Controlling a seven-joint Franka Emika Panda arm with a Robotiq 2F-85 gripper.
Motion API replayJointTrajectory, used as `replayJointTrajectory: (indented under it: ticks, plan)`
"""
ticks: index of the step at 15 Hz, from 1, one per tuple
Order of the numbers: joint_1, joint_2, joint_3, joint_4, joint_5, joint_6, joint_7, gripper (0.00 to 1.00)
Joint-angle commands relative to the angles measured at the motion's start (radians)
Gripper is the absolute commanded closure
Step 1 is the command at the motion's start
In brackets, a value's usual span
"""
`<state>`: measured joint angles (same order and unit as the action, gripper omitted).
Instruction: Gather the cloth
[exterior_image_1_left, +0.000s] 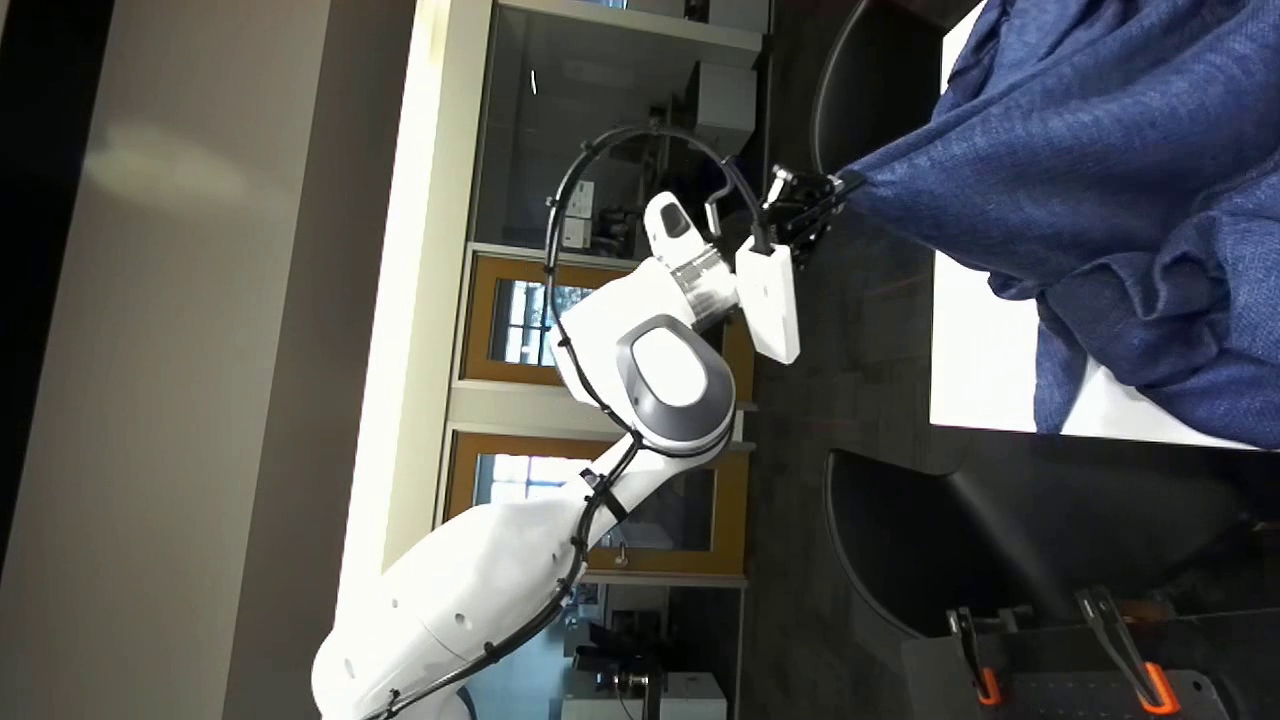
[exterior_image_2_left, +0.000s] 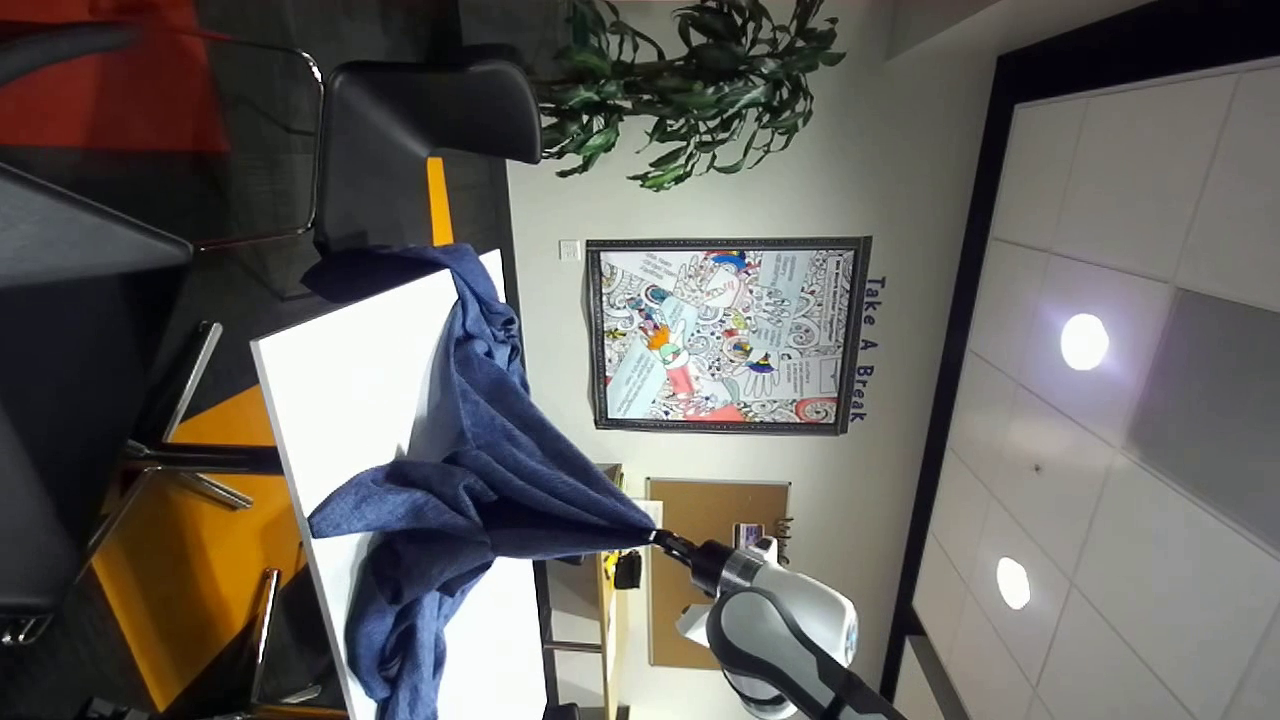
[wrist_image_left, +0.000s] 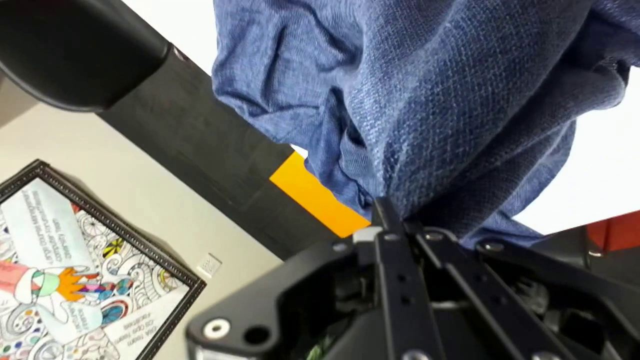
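The cloth is a large navy-blue wrinkled sheet that shows in both exterior views (exterior_image_1_left: 1080, 190) (exterior_image_2_left: 520, 440) and fills the upper part of the wrist view (wrist_image_left: 450, 100). My gripper, seen in both exterior views (exterior_image_1_left: 848, 188) (exterior_image_2_left: 658, 537), is shut on one part of the cloth. From the fingertips the cloth stretches in a taut cone to the white table (exterior_image_1_left: 985, 345) (exterior_image_2_left: 360, 370). The rest lies in folds on the table, and one end hangs over an edge. In the wrist view the fingertips (wrist_image_left: 400, 215) are close together, with the cloth's pinched part mostly hidden between them.
Black chairs stand close to the table (exterior_image_1_left: 900, 530) (exterior_image_2_left: 430, 150) (wrist_image_left: 75, 50). A leafy plant (exterior_image_2_left: 690, 90) and a framed poster (exterior_image_2_left: 730, 335) are by the wall. Orange-tipped clamps (exterior_image_1_left: 1160, 690) sit on a dark surface near the table. Both exterior views are turned sideways.
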<state>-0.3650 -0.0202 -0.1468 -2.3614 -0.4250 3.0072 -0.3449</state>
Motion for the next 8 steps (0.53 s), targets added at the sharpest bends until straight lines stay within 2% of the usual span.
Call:
replayJointTrajectory:
  ticks: [1,2,4,5,6,7,8]
  plan:
    - [0.044,0.162,-0.047,0.056,0.068,-0.022,0.001,1.00]
    - [0.047,0.207,-0.050,0.067,0.094,-0.024,0.000,1.00]
    - [0.005,0.300,-0.010,0.103,0.156,-0.053,-0.004,1.00]
    - [0.004,0.338,-0.011,0.128,0.174,-0.104,0.010,1.00]
    - [0.033,0.368,-0.041,0.149,0.195,-0.146,0.021,0.83]
    - [0.043,0.389,-0.054,0.169,0.197,-0.189,0.038,0.72]
    - [0.044,0.408,-0.054,0.189,0.210,-0.225,0.039,0.66]
